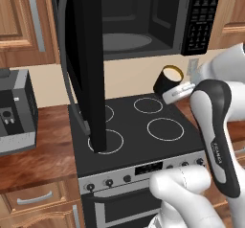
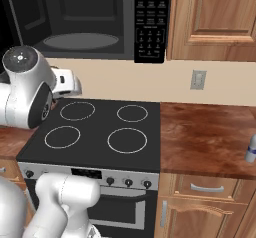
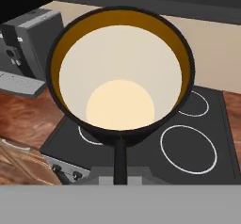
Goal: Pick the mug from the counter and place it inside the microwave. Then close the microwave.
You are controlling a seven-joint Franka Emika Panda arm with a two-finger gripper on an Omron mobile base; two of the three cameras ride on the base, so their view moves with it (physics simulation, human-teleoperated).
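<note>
mug (image 3: 121, 84) clamped by handle in fingers (image 3: 119, 159), held above stovetop (image 1: 143, 131), below open microwave (image 1: 143, 21)

Wood-grain counter (image 2: 205, 137) – white bottle (image 2: 251, 149) at its right edge – grey appliance (image 1: 14, 112) left

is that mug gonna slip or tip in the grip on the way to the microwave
The mug looks rigid, so it likely won't deform. The gripper is shut on its handle only, so it could swing or slip if jolted. It appears empty, probably light, and already tilts above the stovetop.
</note>
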